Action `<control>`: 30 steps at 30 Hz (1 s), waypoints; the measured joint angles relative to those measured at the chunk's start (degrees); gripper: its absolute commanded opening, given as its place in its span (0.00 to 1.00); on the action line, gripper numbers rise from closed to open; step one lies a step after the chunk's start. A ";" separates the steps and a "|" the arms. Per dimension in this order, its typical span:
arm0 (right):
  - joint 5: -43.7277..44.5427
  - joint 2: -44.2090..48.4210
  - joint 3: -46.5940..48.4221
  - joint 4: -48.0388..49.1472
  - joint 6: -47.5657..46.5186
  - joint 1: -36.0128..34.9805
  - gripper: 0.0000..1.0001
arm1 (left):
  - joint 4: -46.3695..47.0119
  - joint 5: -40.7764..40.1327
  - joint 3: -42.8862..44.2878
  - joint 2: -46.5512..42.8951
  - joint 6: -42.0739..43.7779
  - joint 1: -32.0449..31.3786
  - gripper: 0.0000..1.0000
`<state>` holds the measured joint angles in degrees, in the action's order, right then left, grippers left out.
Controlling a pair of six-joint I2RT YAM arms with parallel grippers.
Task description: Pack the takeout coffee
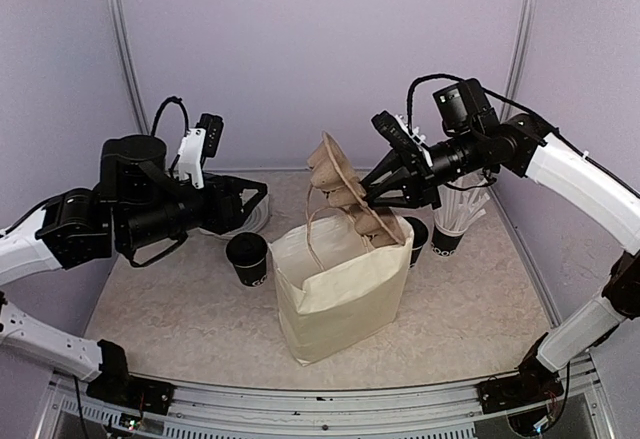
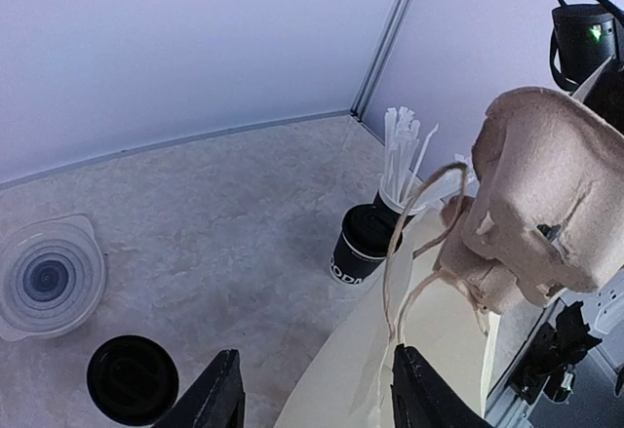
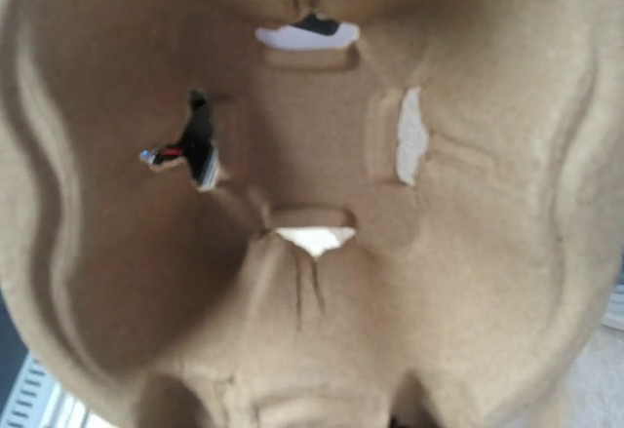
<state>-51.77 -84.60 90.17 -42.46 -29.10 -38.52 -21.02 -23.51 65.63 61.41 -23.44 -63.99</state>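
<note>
At mid-table, the paper bag (image 1: 340, 294) is seen standing upright, mouth open, and the cup carrier (image 1: 335, 174) is held on edge over that mouth, its lower end just inside. The right gripper (image 1: 378, 196) is clamped on the carrier; the left gripper (image 1: 255, 199) is spread apart beside the bag's left edge, nothing pinched. Both coffees are parked on the table, not yet packed: one lidded cup (image 1: 247, 257) just left of the bag, the second lidded cup (image 1: 416, 239) behind its right corner. Trouble could be caused by the unsteadied bag: a carrier pocket snagged on its rim, and it could be toppled onto a cup.
</note>
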 measured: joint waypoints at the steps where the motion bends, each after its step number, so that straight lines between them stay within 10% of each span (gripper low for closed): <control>1: 0.15 0.00 -0.76 0.26 -0.70 -0.07 0.14 | 0.48 1.53 -0.24 0.44 -0.26 0.79 0.52; 16: 2.99 0.28 -2.60 -2.54 -9.40 -1.44 0.15 | 9.03 25.86 -0.74 13.05 -2.12 7.04 0.50; 23: 3.37 0.46 -1.84 -6.82 -14.36 -2.62 0.15 | 14.19 30.93 -0.79 15.02 -3.28 9.99 0.14; 30: 5.01 -0.44 4.63 -13.62 -19.52 -5.11 0.15 | 18.49 36.81 -0.39 21.29 -2.95 12.59 0.00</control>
<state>-46.76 -85.03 94.80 -56.07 -48.62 -43.64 -2.52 13.30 65.23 82.70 -26.39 -51.40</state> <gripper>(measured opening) 0.223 0.014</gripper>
